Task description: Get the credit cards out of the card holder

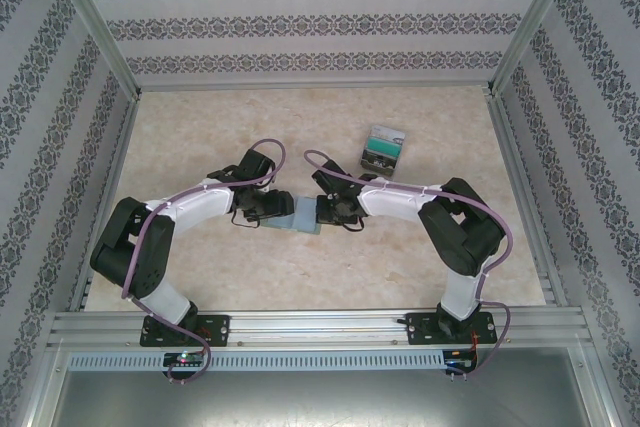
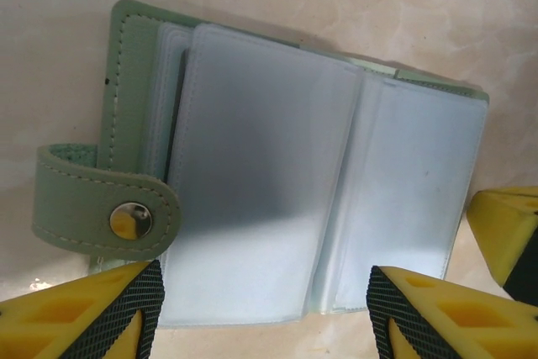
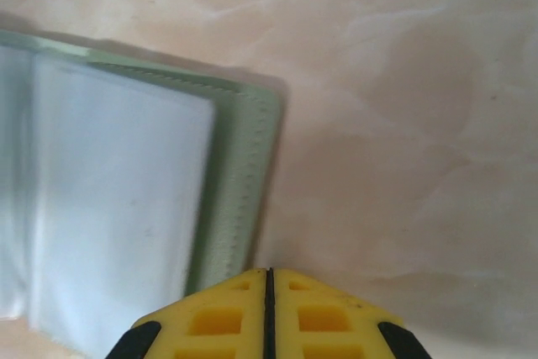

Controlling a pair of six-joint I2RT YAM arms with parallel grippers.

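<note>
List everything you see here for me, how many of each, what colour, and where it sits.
card holder: one, pale green with clear sleeves, lying open mid-table between the grippers
credit cards: small stack, count unclear, teal and dark, farther back on the right
table: one, beige marbled, under everything
left gripper: one, yellow and black, open, over the holder
right gripper: one, yellow and black, shut, by the holder's green edge

We're looking into a robot test cell, clearly a lab rig: aluminium framing boxes in a marble-patterned tabletop, damask wallpaper panels serve as walls, and the left arm and right arm are bolted to the front rail.
</note>
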